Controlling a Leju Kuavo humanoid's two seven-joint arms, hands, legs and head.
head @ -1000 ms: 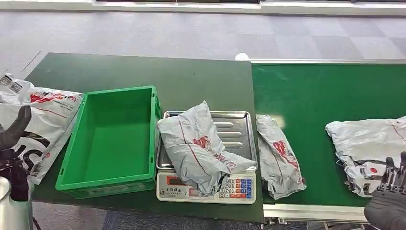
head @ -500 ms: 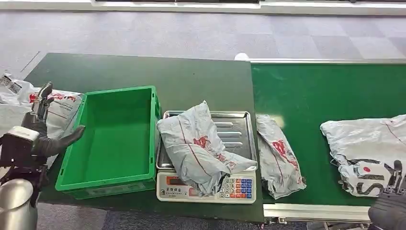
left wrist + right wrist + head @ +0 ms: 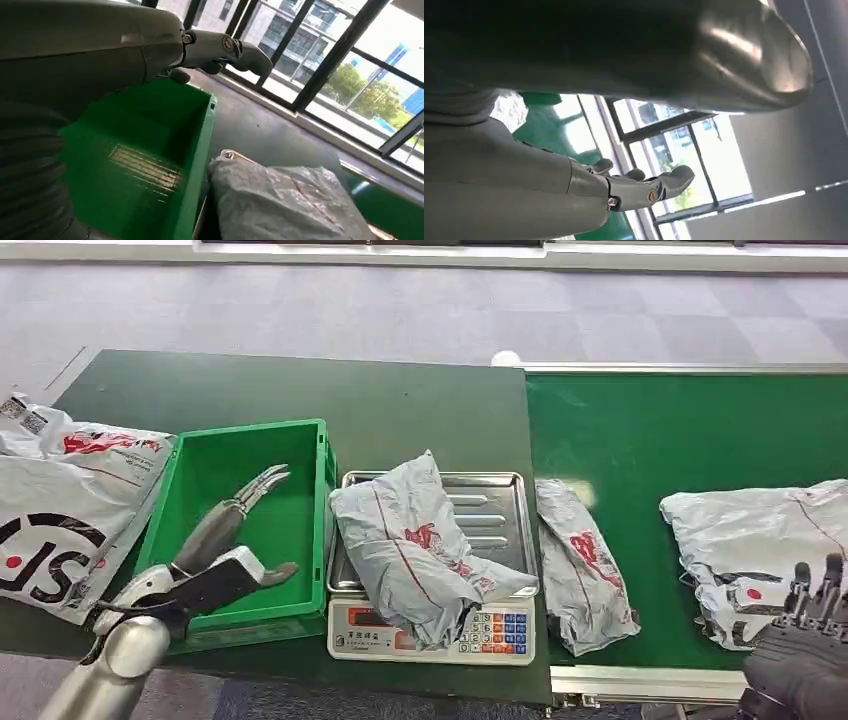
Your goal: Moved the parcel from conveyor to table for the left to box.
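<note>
A grey parcel with red print lies across the steel tray of the scale on the dark table. Left of it stands the green box, with nothing in it. My left hand hovers over the box's near part, fingers spread and holding nothing. A second grey parcel lies on the green conveyor just right of the scale. A larger parcel rests at the conveyor's right end. My right hand is at its near edge, fingers apart, nothing held.
Large white mail bags lie on the table left of the box. The conveyor's metal front rail runs along the near edge. Grey floor lies beyond the table.
My left hand swung from beside the mail bags rightward to above the green box. The large parcel on the conveyor drifted left. My right hand stayed at the same height at the lower right.
</note>
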